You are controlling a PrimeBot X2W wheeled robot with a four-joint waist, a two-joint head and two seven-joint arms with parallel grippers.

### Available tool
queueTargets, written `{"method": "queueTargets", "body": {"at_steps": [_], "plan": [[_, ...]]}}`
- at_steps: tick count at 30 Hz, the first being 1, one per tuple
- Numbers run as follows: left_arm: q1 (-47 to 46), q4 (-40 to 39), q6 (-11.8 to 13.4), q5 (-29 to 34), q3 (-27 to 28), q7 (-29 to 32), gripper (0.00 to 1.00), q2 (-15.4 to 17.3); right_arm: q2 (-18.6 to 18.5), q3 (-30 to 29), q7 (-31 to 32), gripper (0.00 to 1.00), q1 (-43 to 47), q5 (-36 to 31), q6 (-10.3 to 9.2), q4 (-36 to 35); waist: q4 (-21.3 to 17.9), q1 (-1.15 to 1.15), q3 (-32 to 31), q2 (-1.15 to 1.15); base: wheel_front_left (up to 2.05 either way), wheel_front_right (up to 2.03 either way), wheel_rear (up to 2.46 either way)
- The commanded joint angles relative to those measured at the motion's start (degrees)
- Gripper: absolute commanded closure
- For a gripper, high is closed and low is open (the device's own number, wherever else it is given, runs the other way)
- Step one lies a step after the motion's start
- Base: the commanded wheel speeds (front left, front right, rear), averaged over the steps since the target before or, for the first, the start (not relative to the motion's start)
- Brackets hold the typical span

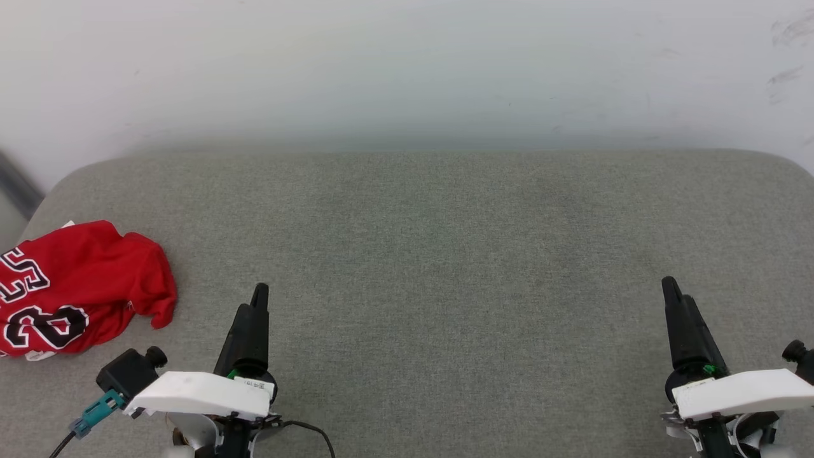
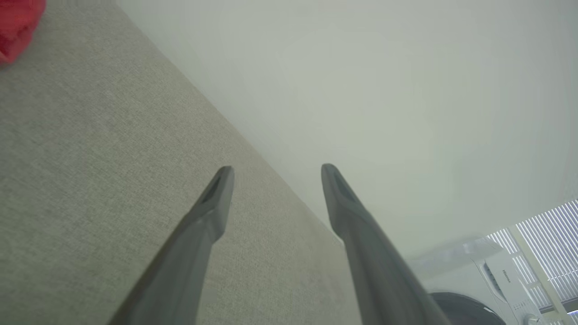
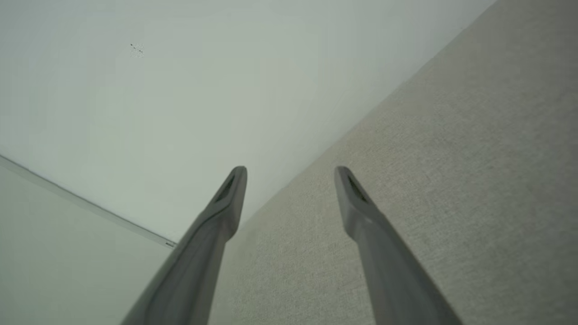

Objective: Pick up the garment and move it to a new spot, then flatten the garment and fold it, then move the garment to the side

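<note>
Crumpled red thin-fabric jersey point(image 1: 76, 286) lies left of the left gripper point(image 1: 259, 296), far from the right gripper point(image 1: 669, 286); all fingers splayed wide, empty.

Garment point(image 1: 95, 273): thin red cloth, creased, matt. Work surface point(image 1: 445, 254): grey woven fabric, matt, finely textured. Left gripper point(image 2: 277, 171) and right gripper point(image 3: 291, 171): smooth, matt dark plastic.

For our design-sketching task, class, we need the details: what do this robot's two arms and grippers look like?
The left gripper and right gripper each have two long dark tapering fingers. A white cover caps each wrist. A black block with a teal plug sits beside the left one.
</note>
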Motion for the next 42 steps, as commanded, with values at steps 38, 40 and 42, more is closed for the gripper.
{"method": "queueTargets", "body": {"at_steps": [38, 40, 42], "plan": [[-3.53, 2.31, 2.27, 35.07, -5.01, -6.76, 0.0, 2.92, 0.49, -0.12, -1.19, 0.0, 0.86, -33.39, 0.11, -4.26, -0.11, 0.0, -0.26, 0.0, 0.0, 0.0, 0.0], [-3.6, 2.38, 2.39, 36.34, -5.26, -7.03, 0.0, 3.01, 0.5, -0.11, -1.31, 0.0, 0.93, -34.52, 0.11, -4.36, -0.11, 0.0, -0.27, 0.0, 0.0, 0.0, 0.0], [-3.65, 2.47, 2.41, 37.46, -5.46, -7.32, 0.0, 3.1, 0.51, -0.09, -1.45, 0.0, 0.97, -35.57, 0.11, -4.48, -0.14, 0.0, -0.3, 0.0, 0.0, 0.0, 0.0]]}}
